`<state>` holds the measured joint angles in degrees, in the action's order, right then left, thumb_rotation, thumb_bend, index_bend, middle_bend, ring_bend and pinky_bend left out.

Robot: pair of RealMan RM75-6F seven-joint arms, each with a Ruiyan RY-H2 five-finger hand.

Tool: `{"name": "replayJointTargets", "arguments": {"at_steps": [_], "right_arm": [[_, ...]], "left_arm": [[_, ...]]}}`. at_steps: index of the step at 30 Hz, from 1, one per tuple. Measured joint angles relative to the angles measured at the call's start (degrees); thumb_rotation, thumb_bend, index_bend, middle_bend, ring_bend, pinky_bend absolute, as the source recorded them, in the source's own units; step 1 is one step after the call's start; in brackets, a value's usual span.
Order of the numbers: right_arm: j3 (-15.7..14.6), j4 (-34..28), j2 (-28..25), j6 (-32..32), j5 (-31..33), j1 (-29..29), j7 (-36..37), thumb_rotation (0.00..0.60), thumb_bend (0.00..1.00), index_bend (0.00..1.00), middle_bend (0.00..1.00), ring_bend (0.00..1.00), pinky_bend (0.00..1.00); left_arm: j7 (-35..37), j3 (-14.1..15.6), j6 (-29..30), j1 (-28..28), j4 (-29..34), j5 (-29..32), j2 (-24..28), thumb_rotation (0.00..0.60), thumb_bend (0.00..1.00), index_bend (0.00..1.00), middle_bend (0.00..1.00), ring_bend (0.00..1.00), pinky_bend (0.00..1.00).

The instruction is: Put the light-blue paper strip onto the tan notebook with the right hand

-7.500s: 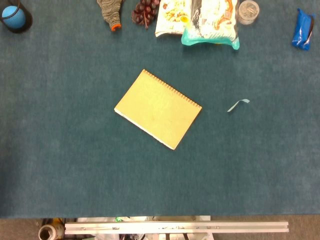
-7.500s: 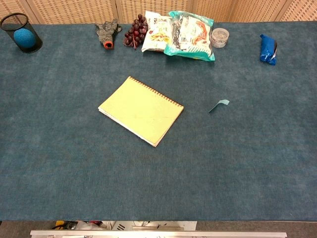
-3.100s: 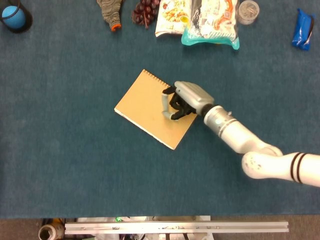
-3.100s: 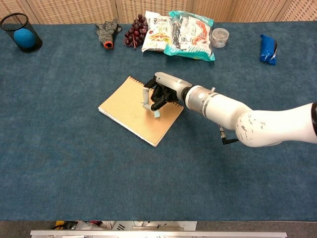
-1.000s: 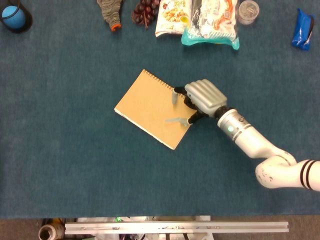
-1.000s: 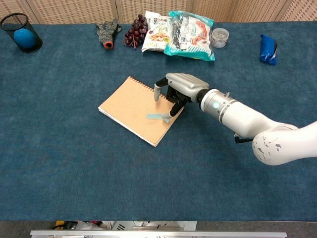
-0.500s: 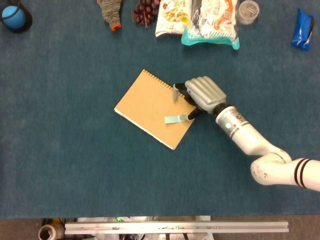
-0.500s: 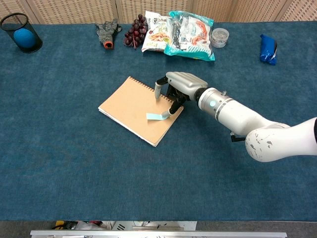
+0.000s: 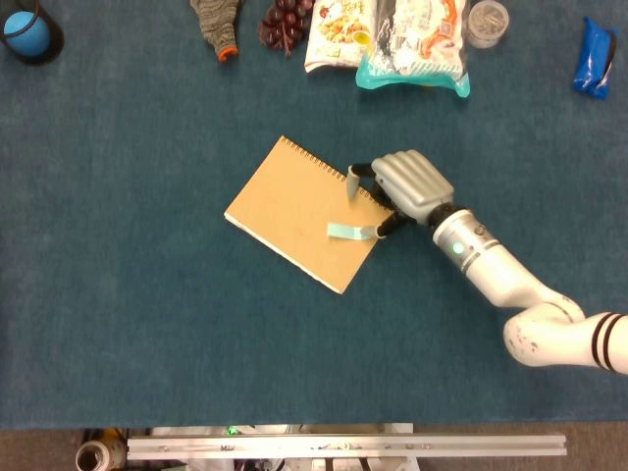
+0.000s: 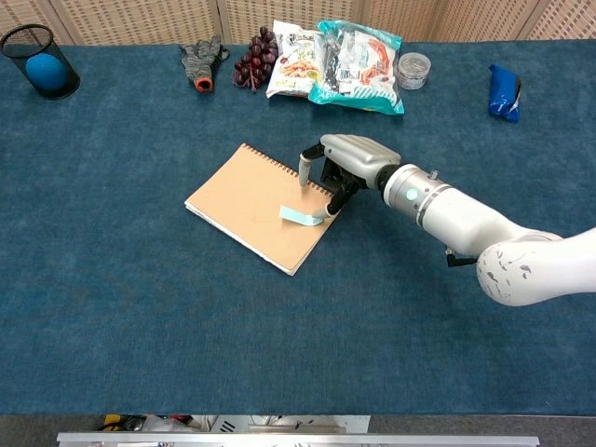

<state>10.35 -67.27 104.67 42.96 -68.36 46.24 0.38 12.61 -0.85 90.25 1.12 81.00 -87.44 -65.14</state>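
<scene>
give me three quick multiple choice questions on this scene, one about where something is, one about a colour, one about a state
1. Where does the light-blue paper strip lie?
A. on the tan notebook
B. beside the blue ball
C. on the snack bags

2. What colour is the ball in the black mesh cup?
A. red
B. blue
C. yellow

3. How is the tan notebook?
A. open flat
B. standing on edge
C. closed, lying flat

Answers:
1 A: the strip rests on the notebook's cover near its right edge, by the right hand.
2 B: the ball at the far left corner shows blue in both views.
3 C: only the plain cover shows, flat on the table.
</scene>
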Motion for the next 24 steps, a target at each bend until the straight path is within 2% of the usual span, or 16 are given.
{"name": "replayJointTargets", "arguments": {"at_steps": [14,24], "right_arm": [[0.10,1.38,0.85,-0.30,0.96,-0.06,-1.40,0.600,0.07,0.48,1.00,1.00,1.00],[0.47,-1.06,-0.55,0.56,0.33,-0.46,-0.85,0.600,0.07,0.48,1.00,1.00,1.00]], "left_arm": [[0.13,-0.03,0.23,0.22,-0.01,0.06,0.02,0.600,0.26,0.18,0.28,0.27,0.23],[0.25,-0.06,0.26,0.15,-0.05,-0.16,-0.02,0.600,0.26,0.18,0.28,0.27,0.23]]}}
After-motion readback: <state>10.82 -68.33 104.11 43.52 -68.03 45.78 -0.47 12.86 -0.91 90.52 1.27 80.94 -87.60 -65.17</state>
